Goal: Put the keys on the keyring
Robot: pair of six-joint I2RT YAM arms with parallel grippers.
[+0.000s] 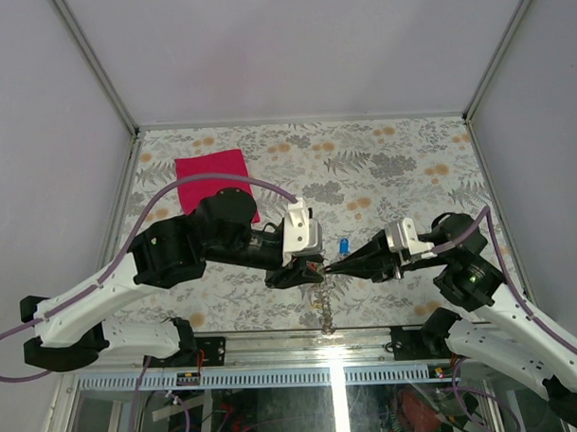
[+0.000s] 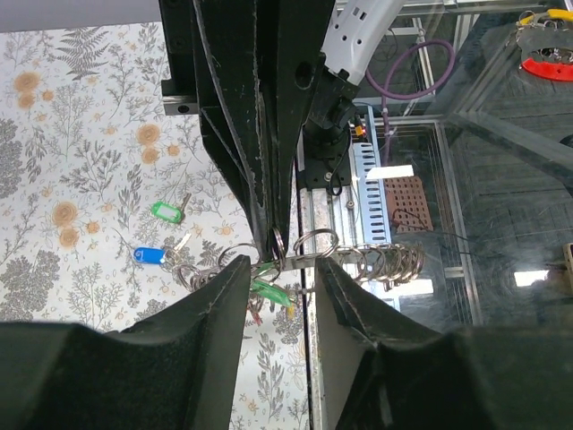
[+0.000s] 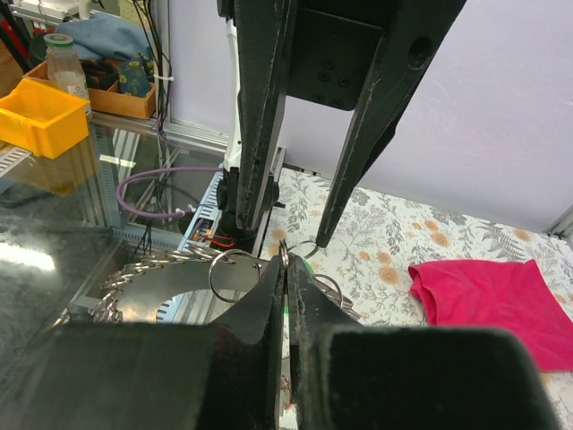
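The grey keyring, coiled along its edge, hangs between both arms over the table's near edge; the top view shows the keyring below the two tips. My right gripper is shut on a small split ring at the keyring's rim. My left gripper stands open, its fingers either side of the keyring's flat band, facing my right gripper tip to tip. A bunch of keys with green, yellow and red tags dangles there. A green key and a blue key lie loose on the tablecloth.
A magenta cloth square lies at the table's back left, also in the right wrist view. The blue key lies just beyond the gripper tips. The metal rail of the near table edge runs right below the keyring.
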